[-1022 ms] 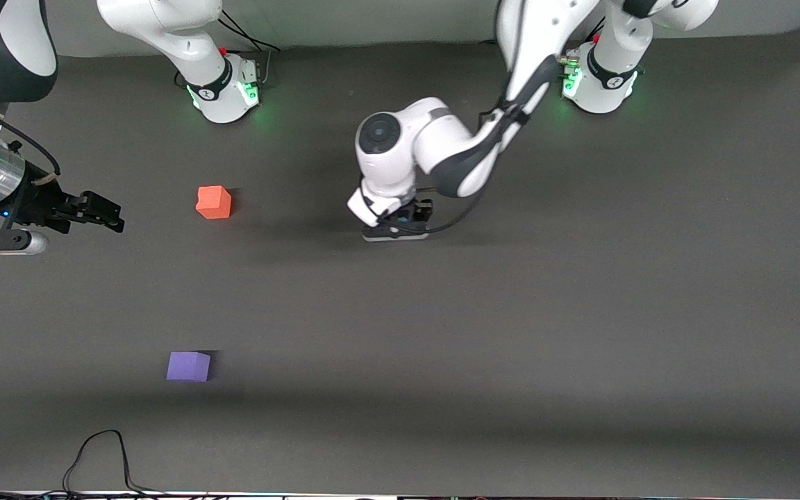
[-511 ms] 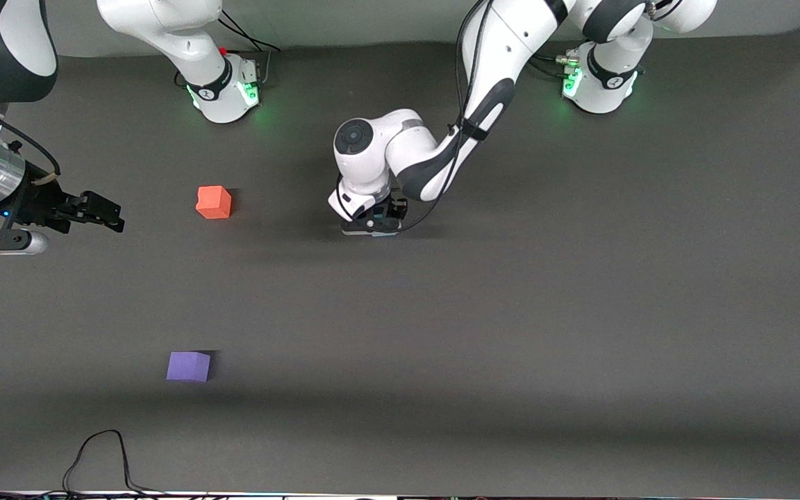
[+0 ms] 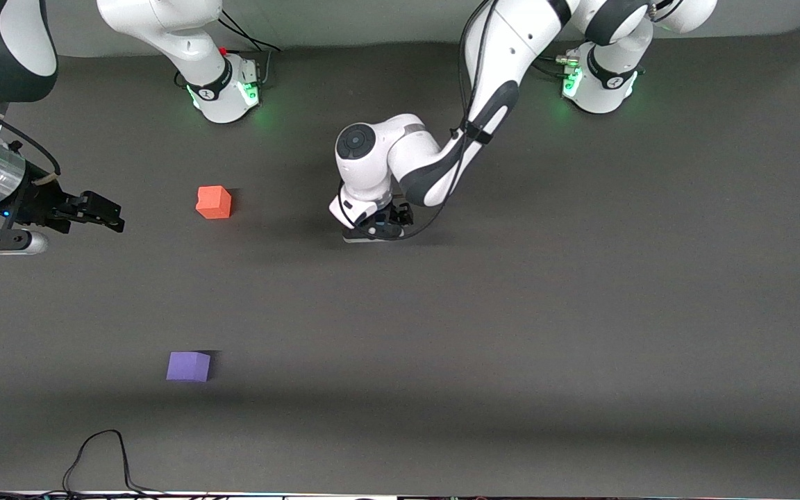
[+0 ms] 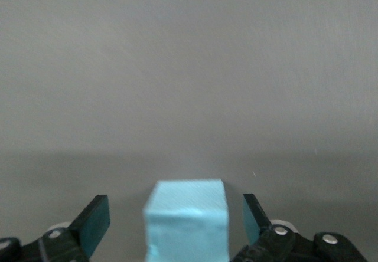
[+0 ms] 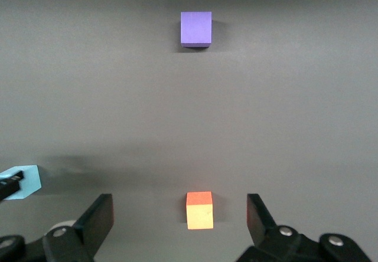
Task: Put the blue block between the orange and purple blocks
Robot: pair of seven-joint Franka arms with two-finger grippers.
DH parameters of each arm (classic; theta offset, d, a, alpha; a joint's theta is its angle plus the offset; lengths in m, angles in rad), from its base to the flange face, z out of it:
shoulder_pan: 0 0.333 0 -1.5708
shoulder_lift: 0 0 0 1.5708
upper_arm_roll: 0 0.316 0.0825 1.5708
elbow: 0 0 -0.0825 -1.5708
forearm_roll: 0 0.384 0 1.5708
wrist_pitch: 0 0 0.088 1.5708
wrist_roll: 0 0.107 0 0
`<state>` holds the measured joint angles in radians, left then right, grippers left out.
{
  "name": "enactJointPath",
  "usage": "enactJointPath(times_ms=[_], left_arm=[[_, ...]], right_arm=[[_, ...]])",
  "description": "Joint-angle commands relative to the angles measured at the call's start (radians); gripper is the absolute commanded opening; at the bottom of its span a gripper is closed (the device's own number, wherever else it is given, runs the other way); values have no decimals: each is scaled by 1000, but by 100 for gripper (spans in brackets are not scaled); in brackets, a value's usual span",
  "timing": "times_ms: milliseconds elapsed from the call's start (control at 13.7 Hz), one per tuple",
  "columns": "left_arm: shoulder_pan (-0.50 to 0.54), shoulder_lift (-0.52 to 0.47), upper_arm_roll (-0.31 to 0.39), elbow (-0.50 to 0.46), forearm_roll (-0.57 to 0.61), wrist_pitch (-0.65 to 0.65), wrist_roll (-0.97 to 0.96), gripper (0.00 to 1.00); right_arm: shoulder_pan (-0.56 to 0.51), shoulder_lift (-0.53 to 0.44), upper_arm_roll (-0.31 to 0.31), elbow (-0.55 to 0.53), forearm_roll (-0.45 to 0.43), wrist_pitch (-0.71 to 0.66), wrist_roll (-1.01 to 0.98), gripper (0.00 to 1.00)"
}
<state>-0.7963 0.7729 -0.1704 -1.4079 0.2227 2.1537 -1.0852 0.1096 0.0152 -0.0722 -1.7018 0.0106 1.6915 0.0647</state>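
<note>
The blue block [image 4: 186, 223] sits between the fingers of my left gripper [image 4: 176, 215], with a gap on each side; the jaws stand open around it. In the front view the left gripper [image 3: 374, 232] is low over the middle of the table and its hand hides the block. The block also shows in the right wrist view [image 5: 23, 181]. The orange block [image 3: 214, 202] lies toward the right arm's end, and the purple block [image 3: 188, 366] lies nearer the front camera. My right gripper [image 3: 112, 217] waits open in the air at the right arm's end, with nothing in it.
A black cable [image 3: 98, 455] loops at the table's front edge, nearer the camera than the purple block. The two arm bases [image 3: 226, 90] stand along the table's back edge. The right wrist view shows the orange block [image 5: 199, 210] and the purple block [image 5: 196, 28] on the bare mat.
My left arm moved its gripper toward the right arm's end of the table, then shifted only slightly. The right arm and the orange and purple blocks have not moved.
</note>
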Motion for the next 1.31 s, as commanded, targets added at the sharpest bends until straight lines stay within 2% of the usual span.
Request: enactJointPath(times_ms=[0,146,292,438,584,730,876,1022,1242], left_arm=[[96,-146,-9,-16,-70,-157,123,100],[196,-254,-8,-25,-176,-271,284,100],[326,-341,-8,-28,-247,-362,410,100],[470,-420,-8,-48,-281,-452,563,100],[624,-492,-5,-55,-290,-579,764,100],[780,-539,0,-55,-289,-662,975,100],[902,-584,2,-63,-276,-702,1129,100],[978,-636,3,-92,-266,-700,1223,100],[1029,-691,3,-111,-246,-693,1266,100]], right_arm=[[-4,-1,9,2,-1,-3,-2,100],[1,9,20,1,0,-6,-6,100],[57,19,20,5,23,10,-31,100],[143,31,20,7,84,45,-20,100],[253,55,20,-9,89,66,9,100],[342,110,20,-18,97,155,128,100],[448,195,20,-16,97,256,263,100],[549,268,19,-19,86,333,373,100],[645,391,16,-24,77,482,498,100]])
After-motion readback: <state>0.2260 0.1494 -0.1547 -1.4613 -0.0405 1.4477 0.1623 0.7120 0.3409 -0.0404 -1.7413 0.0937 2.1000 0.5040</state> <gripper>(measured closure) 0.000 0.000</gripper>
